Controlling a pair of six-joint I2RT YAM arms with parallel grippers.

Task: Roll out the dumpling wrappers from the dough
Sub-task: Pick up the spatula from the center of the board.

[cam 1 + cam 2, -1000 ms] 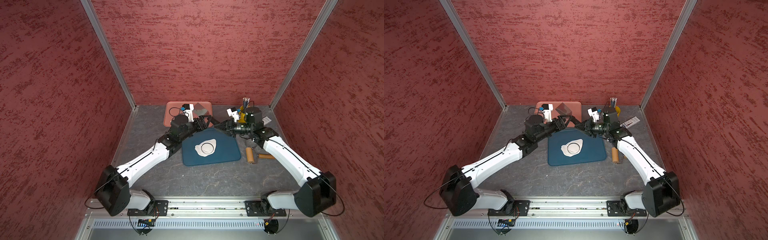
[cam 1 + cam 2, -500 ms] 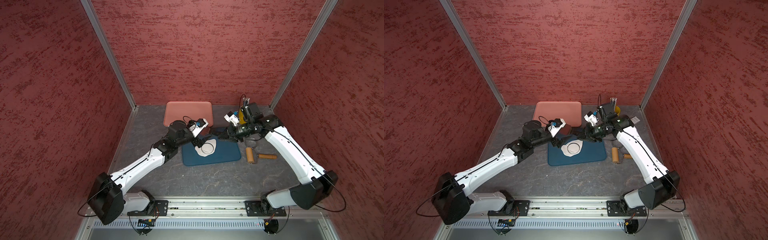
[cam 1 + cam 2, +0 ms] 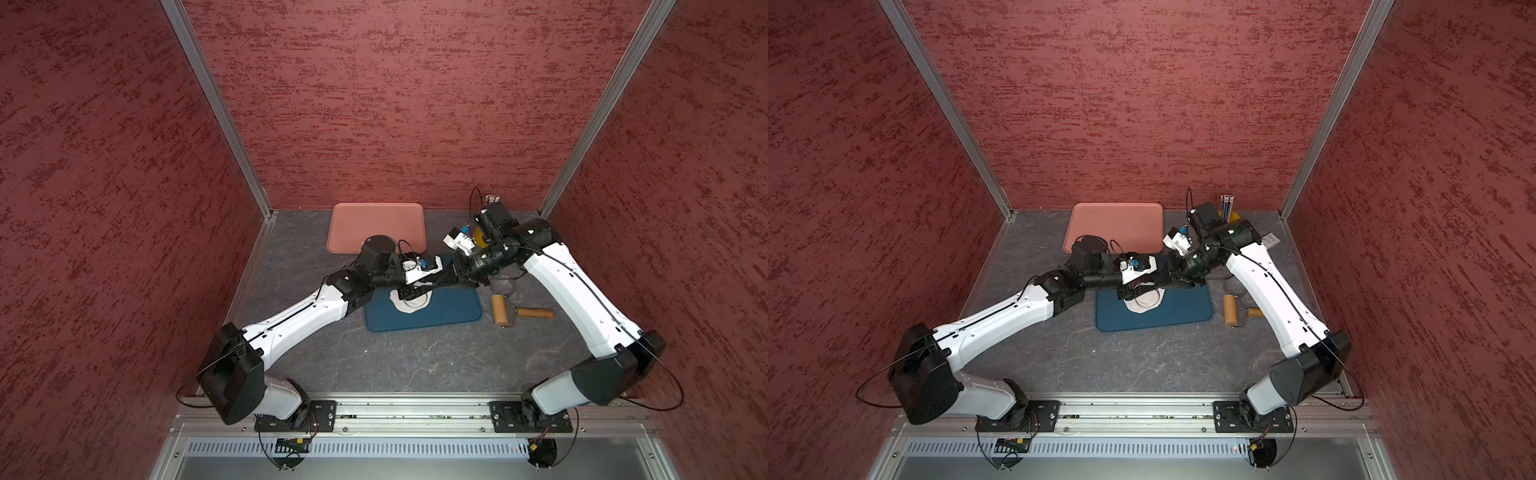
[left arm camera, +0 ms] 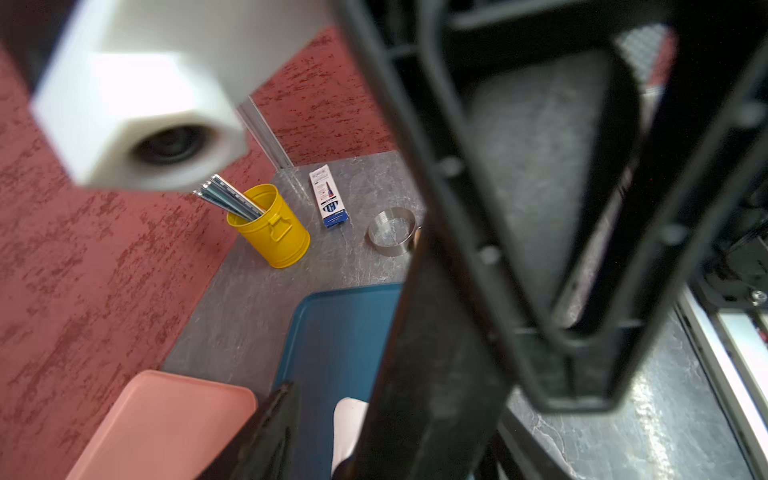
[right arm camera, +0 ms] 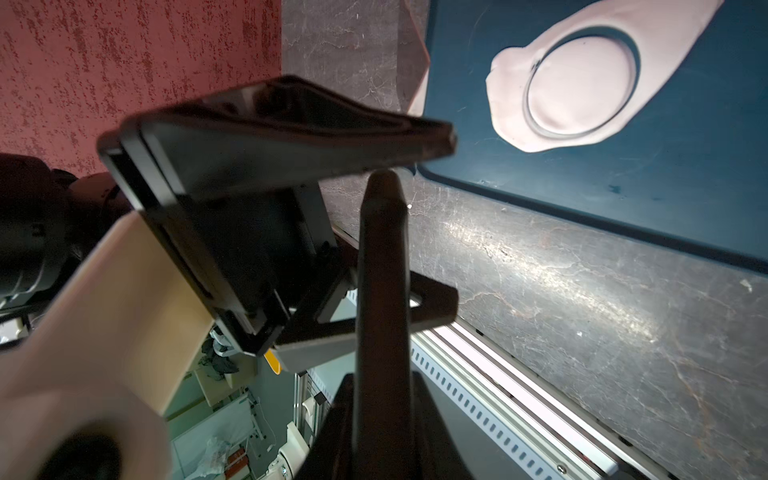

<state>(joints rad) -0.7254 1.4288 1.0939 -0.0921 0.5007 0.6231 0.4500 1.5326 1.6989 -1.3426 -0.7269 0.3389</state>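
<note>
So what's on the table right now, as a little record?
dough: flattened white sheet on the blue tray
dumpling wrapper: round disc cut in the dough, lying inside it
rolling pin: on the table beside the blue tray
metal ring: on the table, near the yellow cup
pink tray: by the back wall
left end effector: open, above the dough
</note>
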